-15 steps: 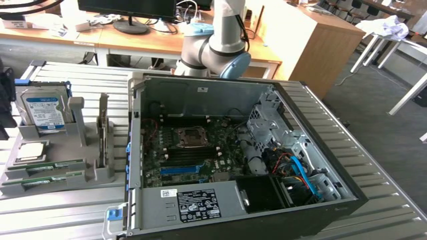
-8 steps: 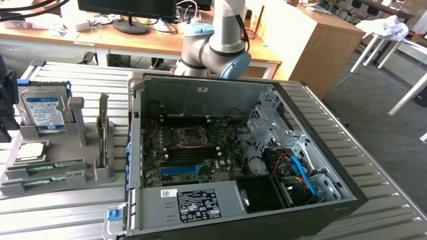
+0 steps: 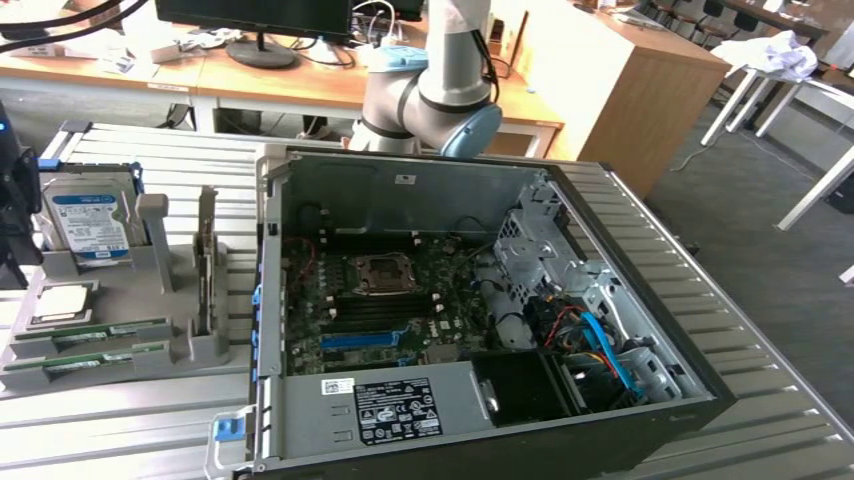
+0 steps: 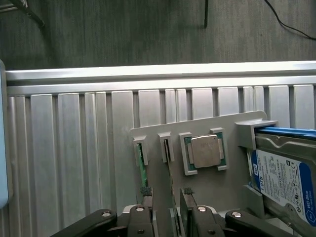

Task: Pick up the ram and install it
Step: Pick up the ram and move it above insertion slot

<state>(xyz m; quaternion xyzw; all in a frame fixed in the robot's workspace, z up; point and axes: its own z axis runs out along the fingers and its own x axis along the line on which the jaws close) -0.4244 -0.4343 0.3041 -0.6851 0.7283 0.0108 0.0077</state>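
- My claw (image 4: 167, 196) is partly open, its two black fingers (image 4: 146, 191) apart and clamped on nothing.
- The ram (image 4: 170, 170), a long, thin green circuit-board stick, stands on edge in its slot in the pale grey plastic holder (image 4: 163, 129). In my wrist view it runs into the gap between my fingers. Whether I touch it I cannot tell.
- In the exterior view this ram (image 3: 118, 331) lies at the holder's (image 3: 187, 350) near end, with a twin green stick (image 3: 83, 364) (image 4: 143, 170) just beside it.
- On the ram's other side sits a small square silver processor chip (image 4: 205, 150) (image 3: 60, 302), and past that a silver hard drive with a blue label (image 4: 281, 182) (image 3: 87, 225).
- The holder rests on a ribbed metal table (image 4: 69, 148).
- To the exterior view's right of the holder stands an open black computer case (image 3: 667, 400) with a green motherboard (image 3: 387, 300) inside.
- My grey and blue arm (image 3: 434, 100) rises behind the case.
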